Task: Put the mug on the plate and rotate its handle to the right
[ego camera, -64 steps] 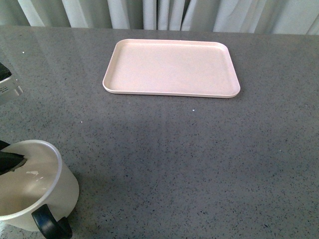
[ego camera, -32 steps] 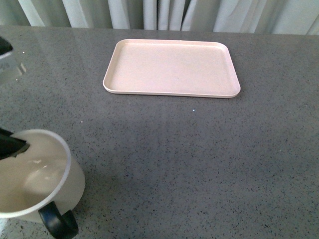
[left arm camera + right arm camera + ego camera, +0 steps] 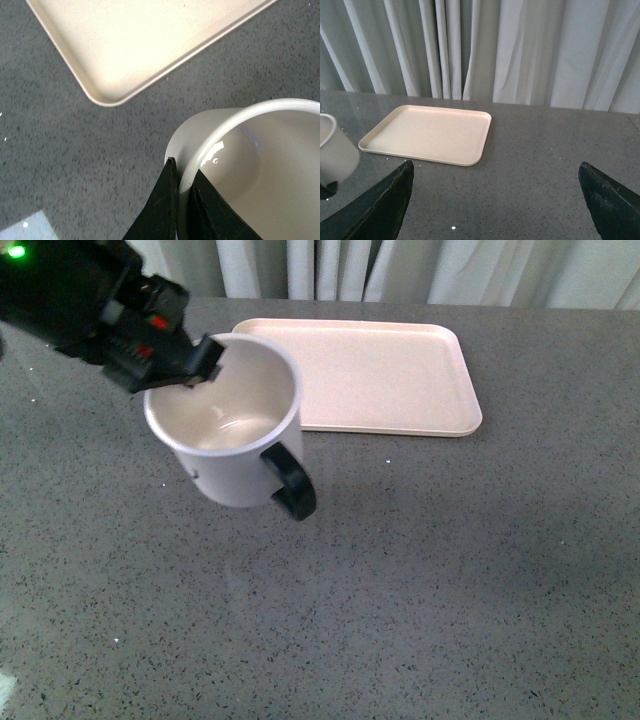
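Observation:
The white mug (image 3: 225, 430) hangs tilted above the grey table, just in front of the plate's near-left corner. Its black handle (image 3: 290, 480) points toward the near right. My left gripper (image 3: 208, 358) is shut on the mug's rim, one finger inside and one outside, as the left wrist view shows at the gripper (image 3: 182, 175) on the mug (image 3: 260, 165). The pale pink plate (image 3: 380, 370) lies bare at the back centre; its corner (image 3: 107, 95) is close to the mug. My right gripper (image 3: 495, 200) is open over bare table, with the plate (image 3: 430, 132) and mug (image 3: 335, 150) ahead of it.
The grey speckled table (image 3: 450, 570) stretches to the right of the mug and in front of it. Pale curtains (image 3: 350, 265) hang behind the table's far edge.
The left arm has carried the mug up from the near-left corner of the front view and to the right, toward the plate. The arm's black body now shows at the top left.

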You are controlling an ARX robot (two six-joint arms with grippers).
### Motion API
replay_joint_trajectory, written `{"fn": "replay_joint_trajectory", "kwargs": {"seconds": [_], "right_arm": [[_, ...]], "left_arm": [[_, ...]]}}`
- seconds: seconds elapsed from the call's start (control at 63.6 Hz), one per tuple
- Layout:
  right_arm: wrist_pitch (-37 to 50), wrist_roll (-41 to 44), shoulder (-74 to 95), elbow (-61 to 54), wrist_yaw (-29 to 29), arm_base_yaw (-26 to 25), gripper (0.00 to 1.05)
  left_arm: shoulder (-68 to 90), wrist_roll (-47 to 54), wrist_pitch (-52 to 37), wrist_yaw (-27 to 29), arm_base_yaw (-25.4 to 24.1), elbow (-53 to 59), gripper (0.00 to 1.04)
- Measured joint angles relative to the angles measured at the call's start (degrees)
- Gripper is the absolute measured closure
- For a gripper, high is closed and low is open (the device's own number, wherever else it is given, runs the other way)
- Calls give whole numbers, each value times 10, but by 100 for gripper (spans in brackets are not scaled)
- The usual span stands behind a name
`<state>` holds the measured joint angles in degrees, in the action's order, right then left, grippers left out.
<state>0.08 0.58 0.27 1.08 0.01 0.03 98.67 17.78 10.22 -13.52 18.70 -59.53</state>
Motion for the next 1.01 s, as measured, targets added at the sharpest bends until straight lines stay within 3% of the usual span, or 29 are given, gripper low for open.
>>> {"fn": "replay_joint_trajectory", "kwargs": {"seconds": [0.471,0.723,1.006], "right_arm": [[0,0,0,0,0,0,9],[0,0,0,0,0,0,9],[0,0,0,0,0,0,9]], "left_arm": [[217,-32,94,7,55,-319,103],[320,-43,169,17,63,-498,103],[405,-44,230,29,63,-621,103]]}}
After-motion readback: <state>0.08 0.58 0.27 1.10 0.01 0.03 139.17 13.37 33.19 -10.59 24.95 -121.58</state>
